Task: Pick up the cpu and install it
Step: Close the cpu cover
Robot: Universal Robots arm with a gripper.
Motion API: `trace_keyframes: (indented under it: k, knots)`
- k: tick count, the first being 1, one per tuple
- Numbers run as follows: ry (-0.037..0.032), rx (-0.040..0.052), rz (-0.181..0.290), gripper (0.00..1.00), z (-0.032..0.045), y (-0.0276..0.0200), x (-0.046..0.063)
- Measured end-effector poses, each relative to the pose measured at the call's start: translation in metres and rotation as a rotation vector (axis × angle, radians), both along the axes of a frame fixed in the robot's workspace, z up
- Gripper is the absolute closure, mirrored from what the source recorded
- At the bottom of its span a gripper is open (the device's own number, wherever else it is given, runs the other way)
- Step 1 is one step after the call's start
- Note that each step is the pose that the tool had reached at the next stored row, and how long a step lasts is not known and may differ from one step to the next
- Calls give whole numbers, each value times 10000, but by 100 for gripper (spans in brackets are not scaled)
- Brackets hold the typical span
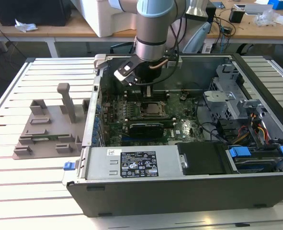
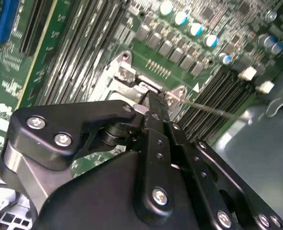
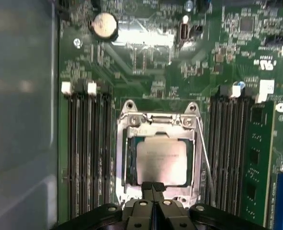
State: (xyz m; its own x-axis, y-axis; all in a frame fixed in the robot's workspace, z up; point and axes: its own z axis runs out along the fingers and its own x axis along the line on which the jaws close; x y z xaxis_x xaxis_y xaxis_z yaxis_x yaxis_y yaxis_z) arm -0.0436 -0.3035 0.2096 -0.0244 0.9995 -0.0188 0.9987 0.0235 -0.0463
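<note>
The cpu (image 3: 161,160), a flat square chip with a silvery top, lies inside the metal-framed socket (image 3: 123,158) on the green motherboard. In the exterior view the cpu (image 1: 153,109) sits in the middle of the open computer case, directly below the arm. My gripper (image 3: 153,188) hangs just above the chip's near edge, its two black fingers pressed together with nothing between them. In the second wrist view the gripper (image 2: 153,101) points down at the socket's metal frame (image 2: 127,72), and its own body hides the chip.
Rows of memory slots (image 3: 86,148) flank the socket, and a thin wire lever (image 3: 204,153) runs along one side. The case walls (image 1: 91,120) enclose the board. A power supply (image 1: 131,165) and drive bays (image 1: 256,129) fill the case. A grey plastic fixture (image 1: 50,127) stands on the table at the exterior view's left.
</note>
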Motion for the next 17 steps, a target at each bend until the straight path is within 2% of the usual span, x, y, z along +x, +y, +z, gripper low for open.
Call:
trace_keyframes:
  k: [3,10,11,14,17]
  knots:
    - [2,-2,0,89,-22,-1,-37]
    - [1,10,19,89,-40,0,-16]
    - [3,67,33,89,-40,0,31]
    - [0,164,53,89,-33,0,97]
    - [1,196,51,89,55,0,113]
